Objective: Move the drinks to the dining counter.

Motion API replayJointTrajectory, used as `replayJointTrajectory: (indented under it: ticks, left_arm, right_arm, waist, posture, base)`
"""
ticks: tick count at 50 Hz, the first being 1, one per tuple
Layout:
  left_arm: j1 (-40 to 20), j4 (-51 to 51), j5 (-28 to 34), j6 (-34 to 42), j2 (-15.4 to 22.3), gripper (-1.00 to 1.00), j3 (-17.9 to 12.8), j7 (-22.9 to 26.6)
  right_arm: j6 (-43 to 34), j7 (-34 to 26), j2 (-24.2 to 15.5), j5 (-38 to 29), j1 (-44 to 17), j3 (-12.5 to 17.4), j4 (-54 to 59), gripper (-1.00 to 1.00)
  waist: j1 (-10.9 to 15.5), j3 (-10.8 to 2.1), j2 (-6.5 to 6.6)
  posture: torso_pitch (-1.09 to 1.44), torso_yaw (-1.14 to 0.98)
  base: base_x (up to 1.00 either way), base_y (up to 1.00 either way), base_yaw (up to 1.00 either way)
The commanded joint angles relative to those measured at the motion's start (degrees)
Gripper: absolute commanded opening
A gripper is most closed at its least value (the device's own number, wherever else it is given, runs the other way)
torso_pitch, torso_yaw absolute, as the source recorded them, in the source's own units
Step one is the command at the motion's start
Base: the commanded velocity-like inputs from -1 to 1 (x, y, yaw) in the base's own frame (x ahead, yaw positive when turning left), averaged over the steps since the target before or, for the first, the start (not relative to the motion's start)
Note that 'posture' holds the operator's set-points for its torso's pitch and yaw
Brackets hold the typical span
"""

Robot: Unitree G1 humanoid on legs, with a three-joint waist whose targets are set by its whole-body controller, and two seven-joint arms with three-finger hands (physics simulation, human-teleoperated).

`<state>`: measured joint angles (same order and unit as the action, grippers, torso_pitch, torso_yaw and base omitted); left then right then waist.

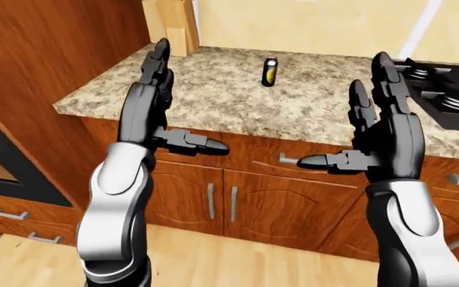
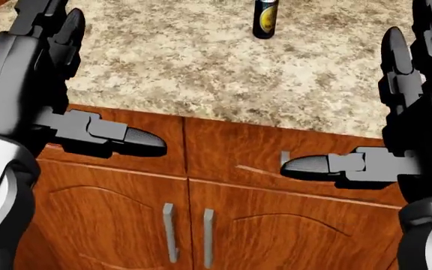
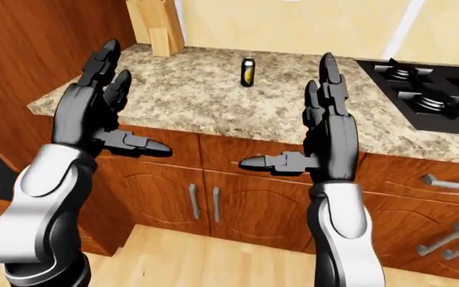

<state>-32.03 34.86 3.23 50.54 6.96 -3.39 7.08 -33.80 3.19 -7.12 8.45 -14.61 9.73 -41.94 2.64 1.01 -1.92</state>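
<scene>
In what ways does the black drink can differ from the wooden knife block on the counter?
The small black drink can with a yellow label is round and stands alone mid-counter; the light wooden knife block is larger, flat-sided and stands at the counter's far left corner. Both stand on the speckled granite countertop, beyond both open robot hands.

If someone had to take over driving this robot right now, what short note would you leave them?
Left robot hand: open, empty, raised in front of the cabinets.
Right robot hand: open, empty, raised likewise.
Drink: one dark can with a yellow label stands upright on the granite counter, between the two hands in the left-eye view and well beyond them. A black stove sits to the right, a wooden block at the far left corner.
Done: nothing picked up yet.
Left: step closer, grasp the can, carry it to the dining counter, which is not in view.
</scene>
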Motion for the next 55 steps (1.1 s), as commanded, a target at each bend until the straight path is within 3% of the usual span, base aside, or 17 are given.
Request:
replayJointTrajectory:
  ticks: [1,2,3,4,5,10,12,14,15,18,22,24,26,28,34,46,55]
  left_arm:
    - [-1.01,0.87,-0.2,-0.98,-0.04,1.0,0.21,0.08]
    - [-0.76,0.82,-0.21,-1.25,-0.07,1.0,0.24,0.07]
    - [-0.69,0.95,-0.19,-1.17,-0.08,1.0,0.27,0.06]
    - [-0.73,0.98,-0.2,-1.15,-0.07,1.0,0.25,0.05]
    - [-0.83,1.1,-0.21,-0.96,-0.07,1.0,0.24,0.04]
    - [-0.9,1.24,-0.19,-0.79,-0.07,1.0,0.3,0.02]
    - [-0.93,1.35,-0.19,-0.66,-0.07,1.0,0.29,0.0]
    - [-0.8,1.36,-0.13,-0.73,-0.03,1.0,0.28,0.05]
    - [-0.84,1.34,-0.14,-0.69,-0.03,1.0,0.23,0.05]
    - [-0.29,0.7,-0.05,-1.64,-0.13,1.0,0.3,0.04]
    - [-0.6,1.09,-0.08,-1.06,-0.07,1.0,0.2,0.07]
    - [-0.64,1.33,-0.11,-0.83,0.0,1.0,0.15,0.07]
    - [-0.72,1.21,-0.17,-0.92,0.07,1.0,0.03,0.09]
    - [-0.86,1.31,-0.21,-0.72,0.09,1.0,0.04,0.07]
    - [-0.74,1.33,-0.22,-0.71,0.13,1.0,0.07,0.01]
    - [-0.87,1.03,-0.42,-0.98,0.32,1.0,-0.19,0.01]
    - [-1.07,1.16,-0.51,-0.76,0.58,1.0,-0.37,0.05]
  right_arm:
    - [0.96,0.23,-0.38,-0.3,-0.51,0.62,-0.83,1.0]
    - [1.15,0.2,-0.38,-0.36,-0.42,0.64,-0.74,1.0]
    - [1.27,0.21,-0.3,-0.43,-0.25,0.55,-0.81,1.0]
    - [1.39,0.2,-0.28,-0.5,-0.19,0.51,-0.83,1.0]
    - [1.4,0.19,-0.26,-0.53,-0.17,0.52,-0.86,1.0]
    - [1.05,0.21,-0.33,-0.42,-0.28,0.74,-1.14,1.0]
    - [1.24,0.15,-0.31,-0.55,-0.09,0.63,-1.08,1.0]
    - [0.94,0.2,-0.31,-0.64,-0.24,0.65,-1.07,1.0]
    - [1.0,0.21,-0.27,-0.65,-0.24,0.63,-1.07,1.0]
    - [0.92,0.28,-0.2,-0.66,-0.27,0.53,-1.01,1.0]
    - [1.74,0.33,-0.13,-0.73,-0.24,0.64,-0.57,1.0]
    - [1.88,0.32,-0.16,-0.92,-0.06,0.47,-0.79,1.0]
    - [2.32,0.19,-0.19,-1.27,-0.01,0.3,-0.43,1.0]
    - [2.43,0.13,-0.16,-1.35,-0.01,0.3,-0.34,1.0]
    - [2.4,0.03,-0.14,-1.57,-0.19,0.34,-0.19,1.0]
    - [2.7,-0.11,0.09,-2.12,-0.24,0.03,0.4,1.0]
    - [1.02,0.39,-0.78,-6.15,-5.9,-1.89,6.87,1.0]
  waist:
    - [-0.7,-0.91,-1.5]
    - [-0.95,-0.93,-1.4]
    - [-0.98,1.68,-1.41]
    - [-1.42,2.01,-2.16]
    - [-1.87,0.34,-1.98]
    - [-2.35,1.83,-1.02]
    - [-2.43,1.38,0.43]
    - [-1.89,-0.19,4.69]
    - [-2.1,-0.62,2.83]
    - [-1.15,0.85,4.13]
    - [-1.16,0.21,3.32]
    - [-1.18,1.06,2.82]
    - [-0.93,1.26,1.36]
    - [-0.75,0.47,-2.14]
    - [-1.89,-0.43,1.43]
    - [-2.31,-2.33,1.55]
    - [-2.72,-0.76,1.37]
  posture:
    - [0.0,0.0]
    - [0.0,0.0]
    - [0.0,0.0]
    - [0.0,0.0]
    - [0.0,0.0]
    - [0.0,0.0]
    - [0.0,0.0]
    - [0.0,0.0]
    - [0.0,0.0]
    - [0.0,0.0]
    - [0.0,0.0]
    - [0.0,0.0]
    - [0.0,0.0]
    - [0.0,0.0]
    - [0.0,0.0]
    - [0.0,0.0]
    - [0.0,0.0]
  base:
    - [0.49,0.0,0.0]
    - [0.47,0.0,0.0]
    - [0.42,0.0,0.0]
    - [0.25,0.0,0.0]
    - [0.15,0.0,0.0]
    - [0.0,0.0,0.0]
    - [0.0,0.0,0.0]
    - [0.21,0.0,0.0]
    - [0.3,0.0,0.0]
    - [0.31,0.0,0.0]
    - [0.17,0.0,0.0]
    - [0.0,0.0,0.0]
    - [0.0,0.0,0.0]
    - [0.0,0.0,0.0]
    - [0.0,0.0,0.0]
    - [-0.09,0.0,0.0]
    - [-0.05,0.0,0.0]
